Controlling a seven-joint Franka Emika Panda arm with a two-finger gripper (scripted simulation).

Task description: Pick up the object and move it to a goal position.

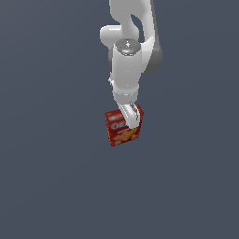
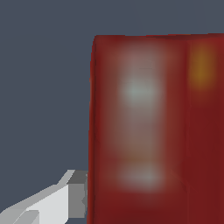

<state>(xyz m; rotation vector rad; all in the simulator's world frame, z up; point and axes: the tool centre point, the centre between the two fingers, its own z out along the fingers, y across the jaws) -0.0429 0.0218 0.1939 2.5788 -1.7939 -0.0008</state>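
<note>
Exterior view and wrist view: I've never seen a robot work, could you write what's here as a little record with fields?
arm: white, reaching down from the top of the exterior view
gripper: at the box's top, one finger against its front
held thing: red cracker box, tilted
box front: white lettering, orange crackers pictured
surroundings: plain grey-blue surface
goal marker: none visible

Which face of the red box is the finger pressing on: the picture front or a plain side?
The picture front. In the exterior view one finger lies across the cracker box's lettering; the cracker-picture front faces the exterior camera, partly behind the gripper.
</note>
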